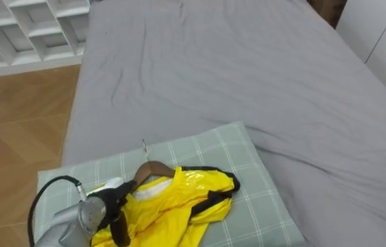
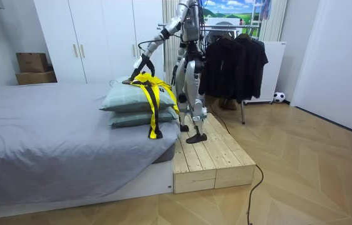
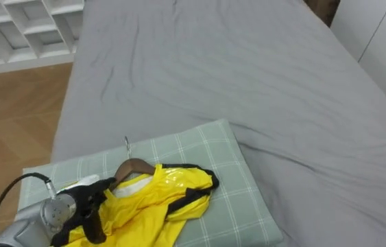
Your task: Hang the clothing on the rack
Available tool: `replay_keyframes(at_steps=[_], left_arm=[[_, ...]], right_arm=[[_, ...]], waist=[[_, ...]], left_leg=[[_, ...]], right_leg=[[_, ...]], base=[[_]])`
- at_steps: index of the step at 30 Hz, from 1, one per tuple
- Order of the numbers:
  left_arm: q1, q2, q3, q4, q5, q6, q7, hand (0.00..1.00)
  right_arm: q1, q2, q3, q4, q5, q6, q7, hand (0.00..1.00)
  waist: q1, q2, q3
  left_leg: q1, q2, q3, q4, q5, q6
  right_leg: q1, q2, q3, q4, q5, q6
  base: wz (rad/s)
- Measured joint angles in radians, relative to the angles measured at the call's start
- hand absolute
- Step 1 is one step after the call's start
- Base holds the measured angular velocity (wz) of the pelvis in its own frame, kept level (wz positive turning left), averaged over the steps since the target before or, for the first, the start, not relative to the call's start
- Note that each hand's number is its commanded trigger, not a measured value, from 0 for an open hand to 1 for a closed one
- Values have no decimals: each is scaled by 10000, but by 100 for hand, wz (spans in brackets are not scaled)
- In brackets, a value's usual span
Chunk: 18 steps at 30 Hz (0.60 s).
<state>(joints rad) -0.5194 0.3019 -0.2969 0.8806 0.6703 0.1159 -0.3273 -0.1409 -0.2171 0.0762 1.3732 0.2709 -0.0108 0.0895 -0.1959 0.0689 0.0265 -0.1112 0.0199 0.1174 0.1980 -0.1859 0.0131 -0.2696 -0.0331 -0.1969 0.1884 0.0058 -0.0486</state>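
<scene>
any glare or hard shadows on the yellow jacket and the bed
Left eye view: bright shiny patches on the yellow jacket just below the hanger; the bed is evenly lit, with faint shading in its creases. Room view: even light, only a soft shadow under the pillows.

A grey bed (image 1: 247, 75) bears seemingly two stacked green pillows (image 1: 247, 154).

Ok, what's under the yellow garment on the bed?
A green checked pillow, stacked on a second pillow in the room view. A wooden hanger sits in the collar; only the ends of its arms are covered by the yellow garment.
</scene>
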Motion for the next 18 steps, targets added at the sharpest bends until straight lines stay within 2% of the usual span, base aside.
replay_keyframes(at_steps=[4,9,13,15,18], left_arm=[[5,4,2,-729,20,296,-805,0],[5,22,4,-1283,435,437,-1392,0],[61,21,5,-1351,445,556,-1548,0],[78,21,30,-1367,454,573,-1569,0],[312,22,203,-1315,449,570,-1435,0]], right_arm=[[49,5,-194,103,57,131,3,0],[45,10,-190,88,83,133,0,0],[89,10,-196,103,76,134,-31,0],[146,10,-197,101,77,135,-67,0],[233,20,-190,94,96,135,-151,0]], waist=[[58,-8,-4],[104,-13,-33],[104,-15,-34],[111,-9,-67],[110,-19,-66]], left_leg=[[201,2,-80,27,-1,0],[213,3,-71,80,-1,0],[340,17,-63,79,1,1],[372,21,-68,73,0,1],[496,40,-55,65,0,0]], right_leg=[[243,0,-72,-22,-67,12],[282,-11,-79,-20,-76,10],[424,-13,-74,-20,-103,17],[458,-6,-65,5,-143,18],[584,15,-70,-11,-166,7]], base=[[7],[4],[0],[2],[1]])
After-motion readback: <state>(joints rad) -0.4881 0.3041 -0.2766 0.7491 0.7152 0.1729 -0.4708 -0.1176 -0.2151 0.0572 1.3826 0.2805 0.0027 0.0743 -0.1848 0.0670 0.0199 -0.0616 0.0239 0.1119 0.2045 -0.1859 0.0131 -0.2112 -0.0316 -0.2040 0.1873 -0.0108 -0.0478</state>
